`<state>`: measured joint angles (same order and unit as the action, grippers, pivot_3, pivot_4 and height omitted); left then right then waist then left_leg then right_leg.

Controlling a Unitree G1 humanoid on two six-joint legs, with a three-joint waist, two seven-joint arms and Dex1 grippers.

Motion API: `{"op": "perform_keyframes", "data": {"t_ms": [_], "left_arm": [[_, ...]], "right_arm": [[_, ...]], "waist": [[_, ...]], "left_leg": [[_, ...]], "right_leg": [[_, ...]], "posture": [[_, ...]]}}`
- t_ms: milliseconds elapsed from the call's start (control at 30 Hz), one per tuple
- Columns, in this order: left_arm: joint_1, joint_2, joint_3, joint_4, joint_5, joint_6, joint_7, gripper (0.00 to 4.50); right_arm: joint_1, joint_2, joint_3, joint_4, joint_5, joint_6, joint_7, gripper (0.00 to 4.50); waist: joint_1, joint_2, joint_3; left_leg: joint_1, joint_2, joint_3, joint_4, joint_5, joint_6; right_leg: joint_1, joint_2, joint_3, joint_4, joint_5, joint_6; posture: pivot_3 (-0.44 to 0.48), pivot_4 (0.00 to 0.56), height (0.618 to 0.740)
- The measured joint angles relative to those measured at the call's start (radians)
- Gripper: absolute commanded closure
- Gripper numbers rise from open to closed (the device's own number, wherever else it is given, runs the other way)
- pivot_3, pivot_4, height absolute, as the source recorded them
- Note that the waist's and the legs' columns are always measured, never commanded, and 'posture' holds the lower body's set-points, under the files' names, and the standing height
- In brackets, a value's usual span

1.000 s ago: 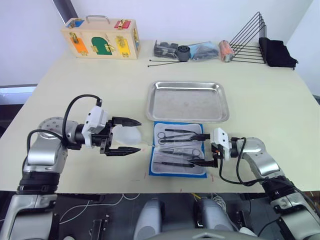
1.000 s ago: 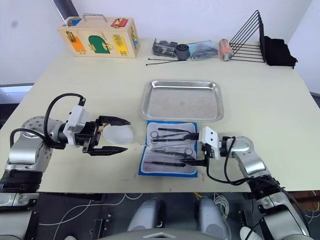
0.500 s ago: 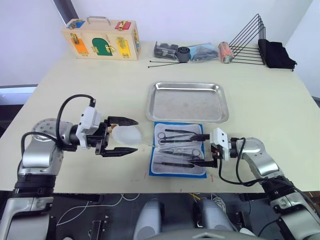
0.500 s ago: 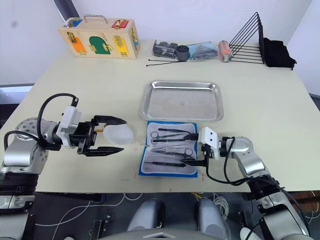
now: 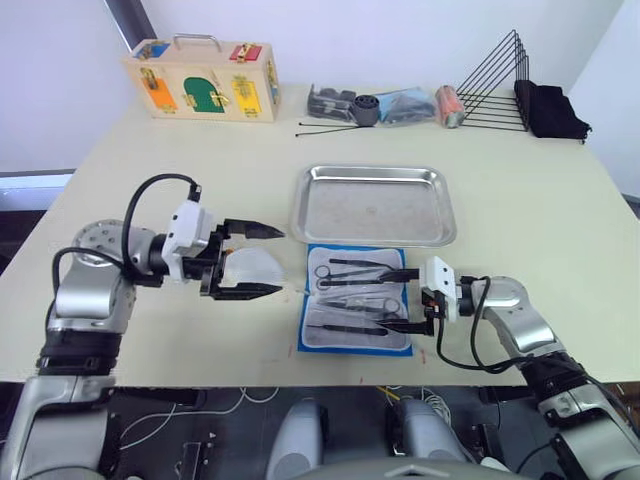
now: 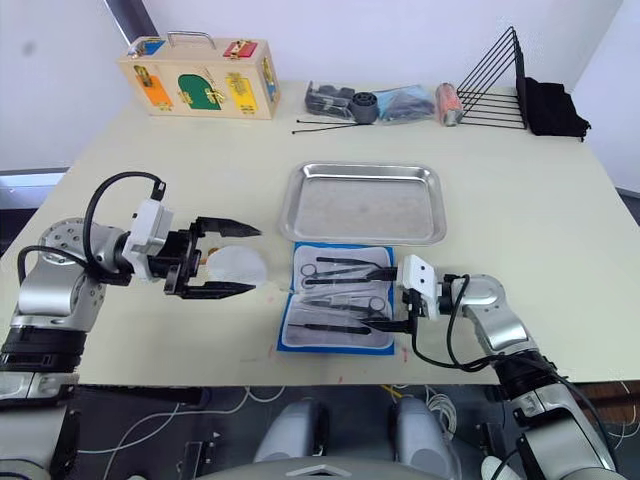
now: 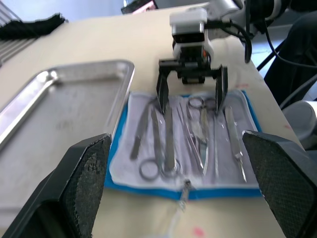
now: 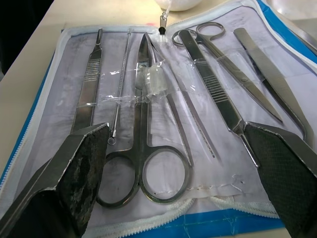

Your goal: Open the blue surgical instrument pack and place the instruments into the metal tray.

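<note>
pack open, instruments not yet in tray

head view: the blue surgical instrument pack [image 5: 356,312] lay unfolded just in front of the metal tray [image 5: 374,204]. the left gripper [image 5: 262,261] was spread above a white oval pad [image 5: 252,268].

left wrist view: the right gripper [image 7: 192,97] stood apart over the pack.

right wrist view: the instruments [image 8: 148,106] lay side by side, taped down.

No legible text, label, brand, number or sign found on any item in view, near either gripper or beyond.
</note>
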<state>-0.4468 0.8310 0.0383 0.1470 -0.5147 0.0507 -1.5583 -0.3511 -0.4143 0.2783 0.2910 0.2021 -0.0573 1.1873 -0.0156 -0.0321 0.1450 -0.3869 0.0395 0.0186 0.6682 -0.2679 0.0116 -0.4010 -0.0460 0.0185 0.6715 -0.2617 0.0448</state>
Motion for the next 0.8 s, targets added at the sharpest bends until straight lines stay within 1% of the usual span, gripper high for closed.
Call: {"op": "perform_keyframes", "data": {"t_ms": [100, 233, 300, 500, 600, 700, 800], "left_arm": [[-0.014, -0.001, -0.010, -0.012, -0.020, 0.024, -0.006, 0.03], [-0.025, 0.054, -0.054, -0.059, -0.079, 0.068, -0.010, 0.03], [-0.028, 0.079, -0.081, -0.059, -0.078, 0.060, -0.010, 0.03], [-0.051, 0.085, -0.154, 0.005, -0.026, -0.005, -0.010, 0.03], [-0.075, 0.068, -0.172, 0.052, 0.002, -0.028, -0.010, 0.03], [-0.131, 0.034, -0.206, 0.128, 0.038, -0.066, -0.010, 0.03], [-0.185, -0.012, -0.247, 0.215, 0.095, -0.105, -0.010, 0.80]], "right_arm": [[0.001, 0.003, 0.000, 0.007, 0.000, -0.008, -0.003, 0.00], [0.000, 0.005, -0.001, 0.014, 0.000, -0.015, -0.003, 0.00], [0.000, 0.007, -0.002, 0.016, 0.000, -0.017, -0.003, 0.00], [0.000, 0.013, -0.003, 0.029, 0.000, -0.039, -0.003, 0.00], [-0.001, 0.014, -0.003, 0.038, 0.000, -0.059, -0.003, 0.00], [-0.006, 0.016, -0.003, 0.052, 0.000, -0.079, -0.003, 0.00], [-0.012, 0.022, -0.003, 0.068, 0.000, -0.096, -0.003, 0.00]], "waist": [[-0.001, 0.000, 0.000], [-0.001, 0.000, 0.000], [-0.001, 0.000, 0.000], [-0.002, 0.000, 0.000], [-0.002, 0.000, 0.000], [0.000, -0.001, 0.000], [-0.001, -0.001, -0.001]], "left_leg": [[0.004, 0.000, 0.000, -0.002, 0.000, 0.000], [0.005, 0.000, 0.000, -0.002, 0.000, 0.000], [0.005, 0.000, 0.000, -0.002, 0.000, 0.000], [0.006, 0.001, 0.000, -0.002, 0.000, 0.000], [0.006, 0.001, 0.001, -0.002, 0.000, 0.000], [0.006, 0.001, 0.001, -0.002, 0.000, 0.000], [0.006, 0.001, 0.001, -0.002, 0.000, 0.000]], "right_leg": [[0.004, 0.000, 0.000, -0.001, 0.000, -0.001], [0.004, 0.000, 0.000, -0.002, 0.000, -0.001], [0.005, 0.000, 0.000, -0.002, 0.000, -0.001], [0.005, 0.001, 0.000, -0.002, -0.001, -0.001], [0.005, 0.001, 0.000, -0.002, -0.001, -0.001], [0.005, 0.001, 0.000, -0.002, -0.001, -0.001], [0.005, 0.001, 0.001, -0.002, -0.001, -0.001]], "posture": [[0.000, 0.150, 0.740], [0.000, 0.150, 0.740], [0.000, 0.150, 0.740], [0.000, 0.150, 0.740], [0.000, 0.150, 0.740], [0.000, 0.150, 0.740], [0.000, 0.150, 0.740]]}}
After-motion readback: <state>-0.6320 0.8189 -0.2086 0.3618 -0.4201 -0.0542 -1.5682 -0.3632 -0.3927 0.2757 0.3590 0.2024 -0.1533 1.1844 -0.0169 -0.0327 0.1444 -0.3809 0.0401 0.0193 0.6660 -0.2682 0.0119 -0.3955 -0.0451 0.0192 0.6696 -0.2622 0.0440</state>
